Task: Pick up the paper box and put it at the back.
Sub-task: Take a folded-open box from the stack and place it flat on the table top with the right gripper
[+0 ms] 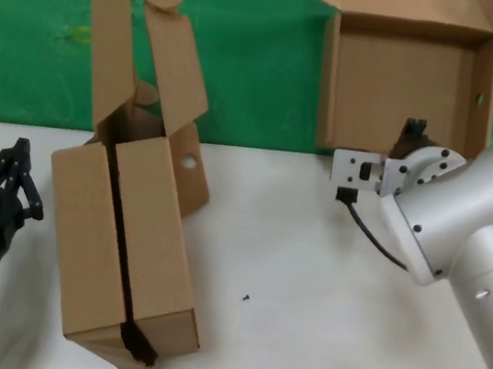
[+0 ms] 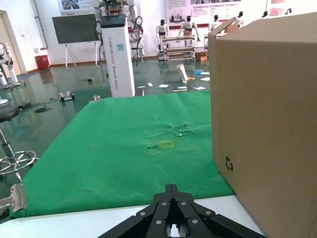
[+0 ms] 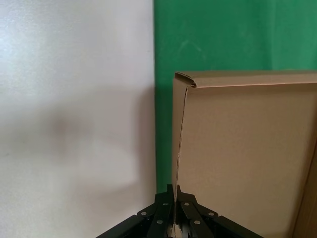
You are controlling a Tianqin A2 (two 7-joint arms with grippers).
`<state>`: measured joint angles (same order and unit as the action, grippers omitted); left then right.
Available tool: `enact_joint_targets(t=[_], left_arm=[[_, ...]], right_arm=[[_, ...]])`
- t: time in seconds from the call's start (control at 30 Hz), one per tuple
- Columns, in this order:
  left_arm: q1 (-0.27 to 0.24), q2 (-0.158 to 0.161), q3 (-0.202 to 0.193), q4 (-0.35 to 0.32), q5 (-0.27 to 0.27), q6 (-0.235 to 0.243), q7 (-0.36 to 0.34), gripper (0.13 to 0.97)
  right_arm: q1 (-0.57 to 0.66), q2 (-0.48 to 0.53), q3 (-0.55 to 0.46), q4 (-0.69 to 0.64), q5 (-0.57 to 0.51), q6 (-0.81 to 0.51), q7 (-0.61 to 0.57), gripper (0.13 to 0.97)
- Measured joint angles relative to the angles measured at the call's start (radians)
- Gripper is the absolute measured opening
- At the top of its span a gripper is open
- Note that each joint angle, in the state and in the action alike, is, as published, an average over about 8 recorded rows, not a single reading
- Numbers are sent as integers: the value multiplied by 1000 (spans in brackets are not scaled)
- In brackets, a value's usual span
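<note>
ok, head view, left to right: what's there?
Left end effector → large brown box, lying on the white table → paper box, open and held up at the green cloth → right end effector gripping its lower wall.

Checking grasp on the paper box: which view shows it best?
Head view: most of the open paper box shows, lifted against the green backdrop. Right wrist view shows one wall pinched by the right gripper. Left wrist view shows only the large brown box.

One box on the tabletop (image 1: 305,286), paper box (image 1: 408,83) at the back.
We see the large brown box at left; the right end effector (image 1: 414,133) holds the paper box upright at far right, against the cloth backdrop (image 1: 247,55).
</note>
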<state>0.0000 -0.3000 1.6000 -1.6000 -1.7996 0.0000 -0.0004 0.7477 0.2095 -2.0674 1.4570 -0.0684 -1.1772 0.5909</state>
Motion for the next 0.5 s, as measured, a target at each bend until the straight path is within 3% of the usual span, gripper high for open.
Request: enact_joint_targets(t=[0.5], left_arm=[[0,0,0,0,0,0,0,143]], right_arm=[[-6,-65,50,-136,-35,95,-28,148]])
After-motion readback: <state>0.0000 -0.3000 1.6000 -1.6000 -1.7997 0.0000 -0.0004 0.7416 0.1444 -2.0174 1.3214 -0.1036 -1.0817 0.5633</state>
